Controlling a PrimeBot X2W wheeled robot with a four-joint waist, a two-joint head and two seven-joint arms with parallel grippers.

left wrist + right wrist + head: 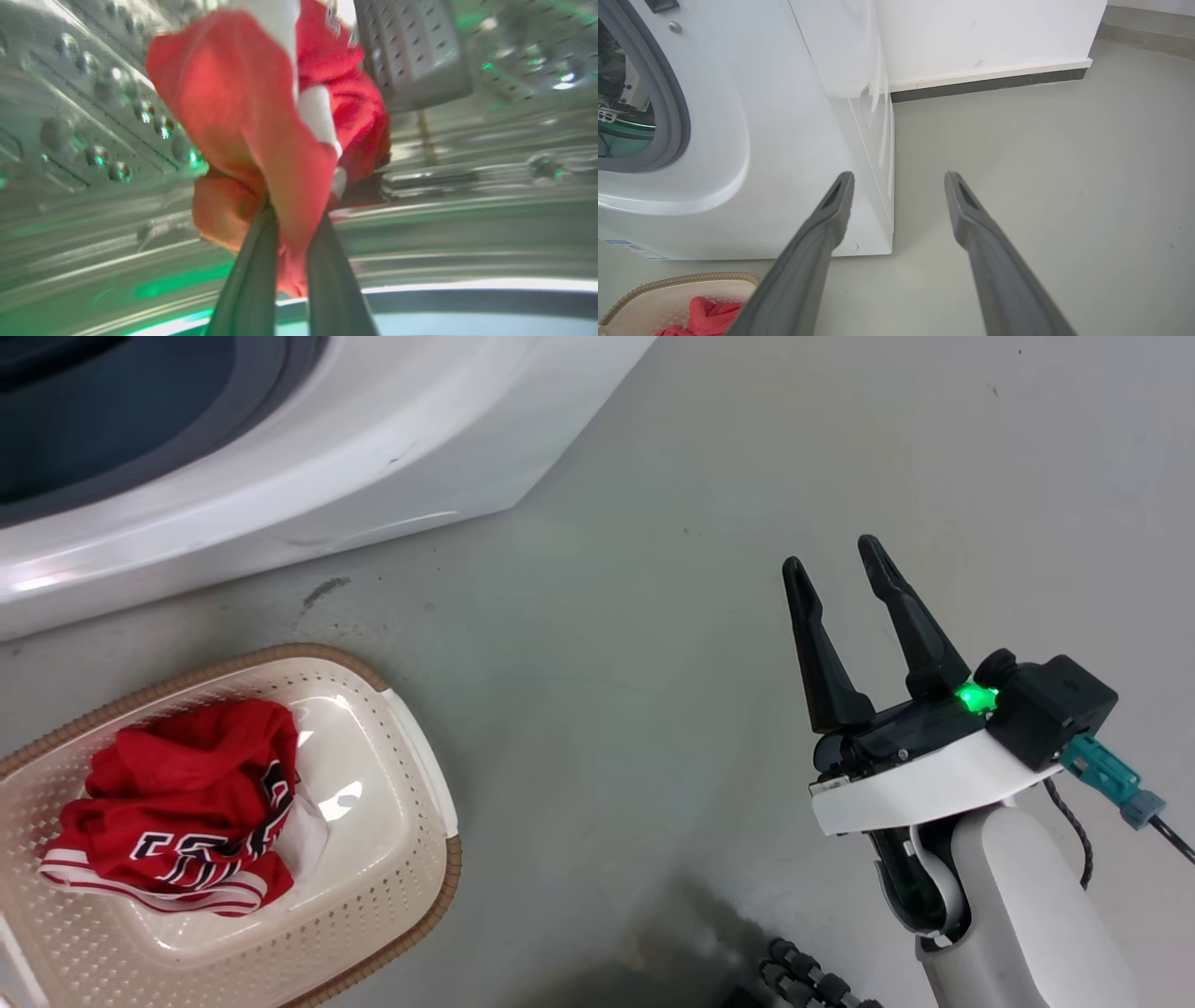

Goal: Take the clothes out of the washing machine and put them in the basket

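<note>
Now my left gripper [294, 219] pinches a jersey [224, 93] fold inside the drum [84, 116]; pulled fast, that loose fold could slip

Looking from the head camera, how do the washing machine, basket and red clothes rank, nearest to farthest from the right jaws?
1. Washing machine, its corner up-left.
2. Basket, lower left.
3. Red clothes, on the basket's far side.
</note>
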